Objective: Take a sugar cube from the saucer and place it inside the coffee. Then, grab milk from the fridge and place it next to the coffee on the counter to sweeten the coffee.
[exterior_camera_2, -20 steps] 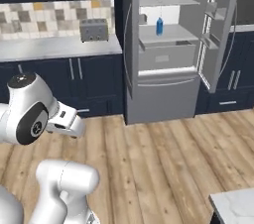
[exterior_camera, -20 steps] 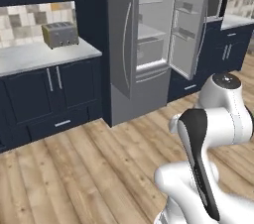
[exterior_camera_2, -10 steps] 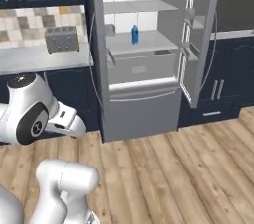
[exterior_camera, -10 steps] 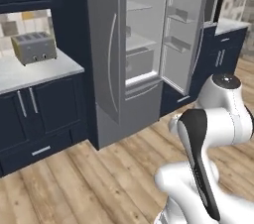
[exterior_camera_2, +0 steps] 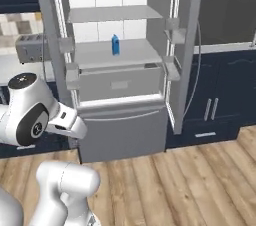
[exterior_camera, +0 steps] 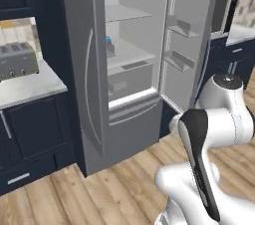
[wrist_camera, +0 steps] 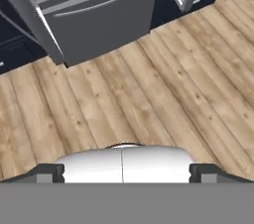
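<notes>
Grey metal fridge (exterior_camera_2: 120, 135) standing open at centre frame in the right base view, both doors swung wide, white interior and grey shelves on show. Blue milk (exterior_camera_2: 115, 45) carton upright on the middle shelf, upper centre of that frame, above a closed grey drawer, well apart from the door bins at either side. Same carton glimpsed in the left base view as a sliver of blue (exterior_camera: 108, 47) at upper centre, half hidden behind the edge of the left door. Fridge (exterior_camera: 89, 94) there filling the middle of the frame, open right door reaching toward the upper right.

White marble counter (exterior_camera: 27, 87) at left edge of the left base view, over navy cabinets, with a grey toaster (exterior_camera: 17, 59) on it. Same toaster (exterior_camera_2: 30, 47) at the left edge of the right base view.

White arm folded low at lower right of the left base view and lower left of the right base view. Gripper (wrist_camera: 123, 172) pointing down at wooden floor (wrist_camera: 163, 89) in the hand view, dark fingertips (wrist_camera: 47, 172) spread fully apart at the bottom corners, nothing between them. Fridge's lower drawer front across the top of that frame.
</notes>
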